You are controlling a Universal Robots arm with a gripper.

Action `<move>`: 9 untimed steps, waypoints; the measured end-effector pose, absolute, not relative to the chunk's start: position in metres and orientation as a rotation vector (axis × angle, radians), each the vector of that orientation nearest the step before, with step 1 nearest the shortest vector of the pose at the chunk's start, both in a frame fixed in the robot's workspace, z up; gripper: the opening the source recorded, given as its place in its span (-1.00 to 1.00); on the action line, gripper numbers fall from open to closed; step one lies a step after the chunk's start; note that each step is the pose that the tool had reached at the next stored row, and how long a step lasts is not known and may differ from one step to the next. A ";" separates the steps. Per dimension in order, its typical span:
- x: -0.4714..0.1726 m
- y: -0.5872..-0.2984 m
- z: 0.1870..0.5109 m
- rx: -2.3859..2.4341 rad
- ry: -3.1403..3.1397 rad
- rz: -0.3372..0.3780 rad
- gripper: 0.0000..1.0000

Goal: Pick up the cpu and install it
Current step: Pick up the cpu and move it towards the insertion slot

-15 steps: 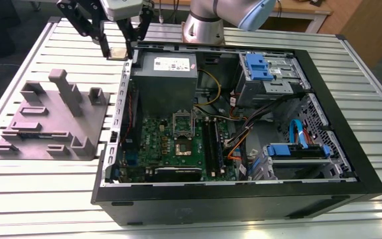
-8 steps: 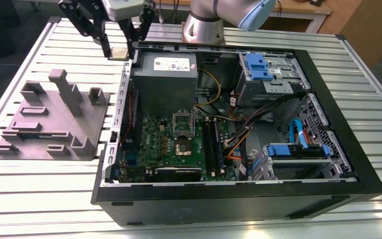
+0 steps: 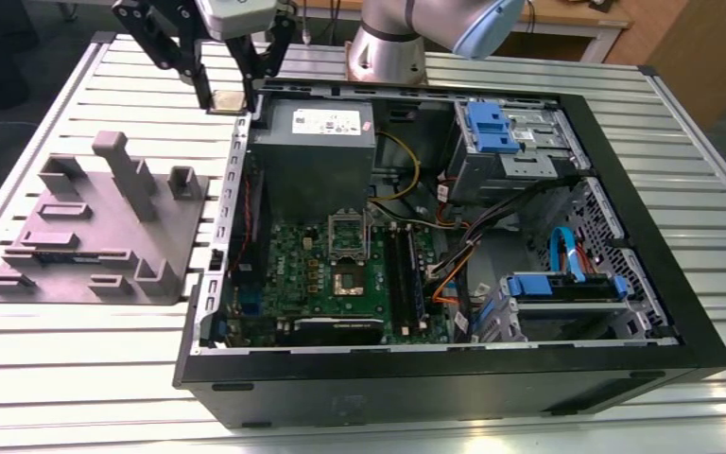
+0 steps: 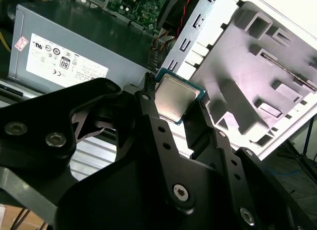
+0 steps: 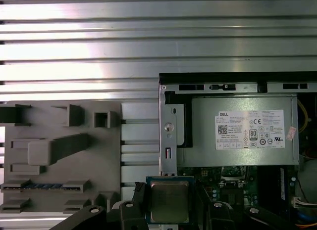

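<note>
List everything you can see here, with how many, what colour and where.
cpu: one, silvery-grey, held between the fingers, beside the case wall
computer case: one, black, open, on the table
power supply: one, grey with a white label, inside the case
motherboard: one, green, inside the case
fixture block: one, grey, on the table at the exterior view's left
table: one, silver, slatted
gripper: one, black, shut on the cpu
arm: one, silver

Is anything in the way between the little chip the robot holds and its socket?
The pincer grips the cpu in the air by the case edge. The grey power supply sits between it and the socket, but looks lower. Nothing visible covers the socket.
</note>
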State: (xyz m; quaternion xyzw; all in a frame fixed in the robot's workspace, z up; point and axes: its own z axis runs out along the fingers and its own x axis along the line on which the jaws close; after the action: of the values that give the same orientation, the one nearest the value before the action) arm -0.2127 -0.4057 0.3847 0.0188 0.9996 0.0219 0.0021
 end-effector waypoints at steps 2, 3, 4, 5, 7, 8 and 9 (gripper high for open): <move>-0.212 -0.406 0.385 0.059 3.136 0.069 -0.05; -0.212 -0.406 0.385 0.059 3.136 0.069 -0.05; -0.212 -0.406 0.385 0.059 3.136 0.069 -0.05; -0.211 -0.406 0.385 0.059 3.136 0.069 -0.05; -0.210 -0.406 0.385 0.059 3.136 0.069 -0.05; -0.209 -0.406 0.385 0.059 3.136 0.069 -0.05; -0.209 -0.406 0.385 0.059 3.136 0.069 -0.05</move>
State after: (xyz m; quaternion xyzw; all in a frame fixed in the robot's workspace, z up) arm -0.2092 -0.4057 0.3847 0.0187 0.9996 0.0219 0.0021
